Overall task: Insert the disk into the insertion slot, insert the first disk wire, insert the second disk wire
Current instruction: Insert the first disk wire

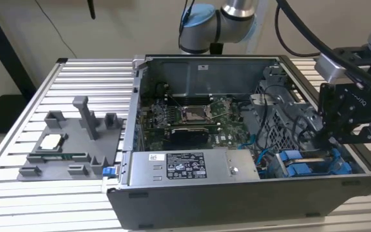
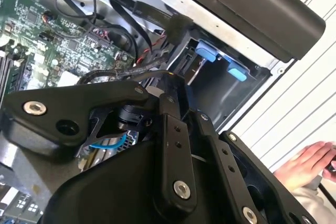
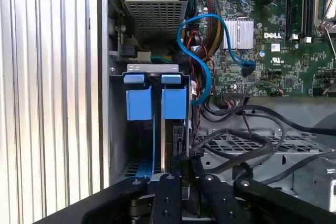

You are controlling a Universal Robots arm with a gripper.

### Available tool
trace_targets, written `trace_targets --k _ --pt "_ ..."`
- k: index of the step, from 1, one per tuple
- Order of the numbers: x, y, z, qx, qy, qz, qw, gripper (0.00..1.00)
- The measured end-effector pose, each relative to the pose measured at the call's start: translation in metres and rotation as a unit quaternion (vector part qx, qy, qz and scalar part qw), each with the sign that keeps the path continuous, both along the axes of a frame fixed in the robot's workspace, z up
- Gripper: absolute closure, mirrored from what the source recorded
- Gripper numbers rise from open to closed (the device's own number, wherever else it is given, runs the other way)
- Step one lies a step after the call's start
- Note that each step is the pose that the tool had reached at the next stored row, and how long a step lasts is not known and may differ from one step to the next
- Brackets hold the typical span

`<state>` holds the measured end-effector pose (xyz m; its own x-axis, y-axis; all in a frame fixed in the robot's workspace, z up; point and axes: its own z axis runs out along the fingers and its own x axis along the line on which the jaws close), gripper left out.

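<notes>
Hanging over grey metal insertion slot (image 3: 152,68) | black gripper (image 3: 181,162) pressed together | beside 2 blue plastic carriers (image 3: 174,103)

The computer case (image 1: 237,208) is open on top, leaving a free way down over the motherboard (image 1: 192,113). Room is tight at the drive bay (image 3: 116,129). Two blue drive carriers (image 3: 174,103) sit side by side in it, and the power supply (image 1: 192,166) stands just beside. Black cables (image 3: 247,140) and a blue data cable (image 3: 202,51) loop across the neighbouring gap, where the gripper (image 3: 181,163) hangs. Outside the case wall, a person's hand (image 2: 307,163) lies over the slatted table (image 1: 76,77). A grey fixture (image 1: 69,145) occupies the table at the exterior view's left.
</notes>
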<state>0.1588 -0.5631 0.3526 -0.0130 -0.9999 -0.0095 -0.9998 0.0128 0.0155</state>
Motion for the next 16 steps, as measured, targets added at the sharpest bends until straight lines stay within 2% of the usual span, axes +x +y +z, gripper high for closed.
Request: trace_targets --k 5,11,16 --pt "0.0007 -0.0005 -0.0032 -0.0004 -0.0017 0.001 1.0000 0.81" --pt "0.0010 -0.0005 -0.0074 -0.0003 -0.0091 0.004 1.0000 0.81" --pt "0.0012 -0.0005 -0.0097 -0.0003 -0.0122 0.004 0.9999 0.81"
